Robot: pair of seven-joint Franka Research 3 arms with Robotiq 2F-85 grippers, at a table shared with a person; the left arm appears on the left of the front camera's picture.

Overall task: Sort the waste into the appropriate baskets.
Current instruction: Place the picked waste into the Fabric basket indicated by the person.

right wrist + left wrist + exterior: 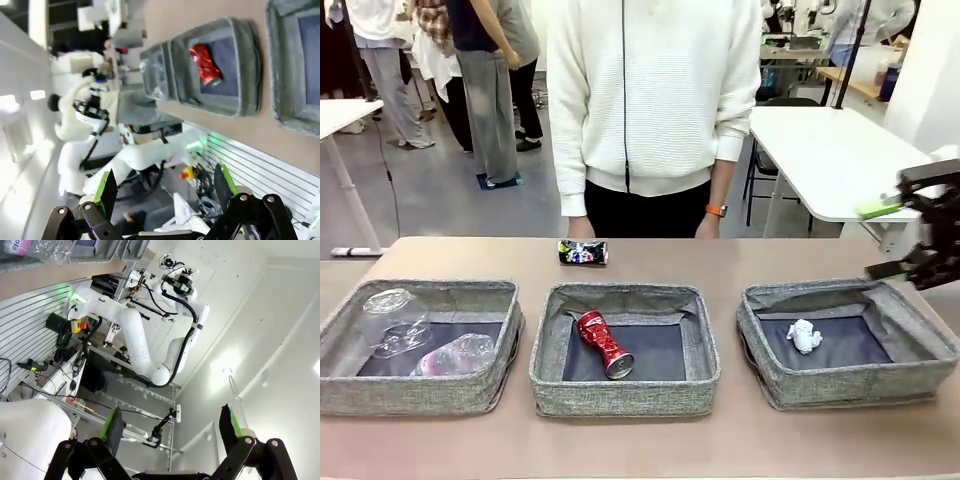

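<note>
Left basket (340, 345): holds clear cup (392, 318) + clear bottle (455, 354), both lying down. Sorted, by the look of it.
Middle basket (552, 345): holds red can (604, 343), lying on its side.
Right basket (765, 340): holds white paper wad (804, 336).
Left to do: dark can (583, 252) lies on the surface (640, 445) behind the middle basket, near the person's hands, outside all baskets. Est. 4 of 5 items done; the dark can likely belongs w/ the red can.
Right gripper (910, 240): at the right edge, above the right basket's far corner; jaws wide, nothing held.
Left gripper (170, 427): jaws wide, nothing held; aimed at wall/ceiling.
View diff: front view gives all baskets + the dark can; right wrist view gives the red can's basket side-on; left wrist view gives the other arm (135, 335), plus some clear plastic waste at the top-left corner.
</note>
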